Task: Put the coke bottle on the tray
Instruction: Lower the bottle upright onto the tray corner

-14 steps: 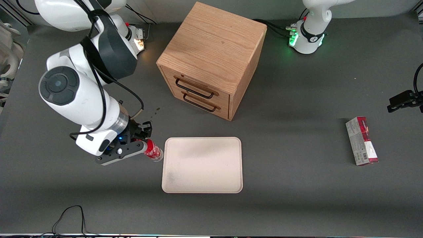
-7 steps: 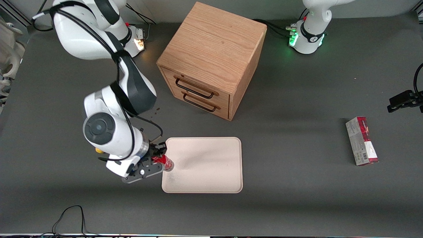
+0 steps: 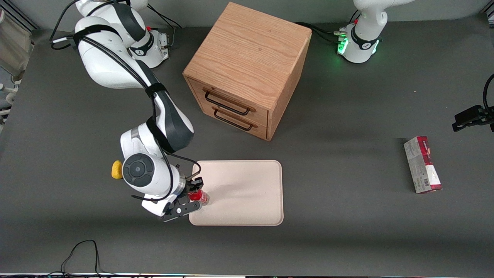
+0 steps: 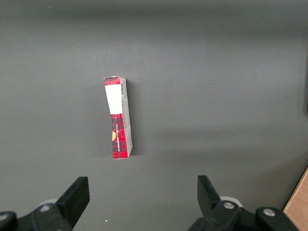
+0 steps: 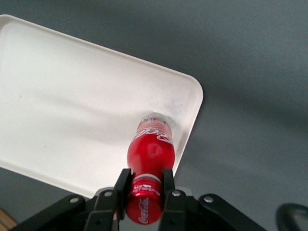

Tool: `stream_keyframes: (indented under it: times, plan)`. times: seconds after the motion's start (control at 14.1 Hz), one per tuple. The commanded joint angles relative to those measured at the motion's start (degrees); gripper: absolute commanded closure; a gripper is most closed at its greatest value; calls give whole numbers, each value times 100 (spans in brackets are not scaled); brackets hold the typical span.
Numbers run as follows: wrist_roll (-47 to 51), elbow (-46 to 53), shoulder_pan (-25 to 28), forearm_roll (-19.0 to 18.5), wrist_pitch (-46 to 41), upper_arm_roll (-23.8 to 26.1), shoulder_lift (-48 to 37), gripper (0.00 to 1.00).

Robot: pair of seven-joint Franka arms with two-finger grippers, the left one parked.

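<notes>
My right gripper (image 3: 194, 192) is shut on the neck of the coke bottle (image 3: 200, 196), a small red bottle with a red cap and a clear base. It holds the bottle over the smudged corner of the cream tray (image 3: 247, 185), at the tray's end toward the working arm. In the right wrist view the gripper (image 5: 145, 185) clamps the bottle (image 5: 150, 154) just under its cap, with both fingers (image 5: 121, 185) pressed on it. The bottle's clear base hangs over the tray (image 5: 72, 106) close to its rounded corner. I cannot tell whether the base touches the tray.
A wooden drawer cabinet (image 3: 247, 69) stands farther from the front camera than the tray. A yellow lump (image 3: 117, 169) lies on the table beside my arm. A red-and-grey carton (image 3: 422, 164) lies toward the parked arm's end; it also shows in the left wrist view (image 4: 118, 118).
My gripper has carried the bottle from beside the tray to over the tray's smudged corner, moving nearer the front camera. The yellow lump, hidden by the arm before, now shows.
</notes>
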Motion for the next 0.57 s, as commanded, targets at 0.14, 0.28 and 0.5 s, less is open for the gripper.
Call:
stream_keyframes:
  times: [0.14, 0.28, 0.5]
  plan:
    - [-51, 173, 38, -79, 72, -37, 187, 82]
    - [-15, 33, 38, -79, 124, -45, 179, 0]
    - [20, 32, 21, -53, 99, -45, 65, 0]
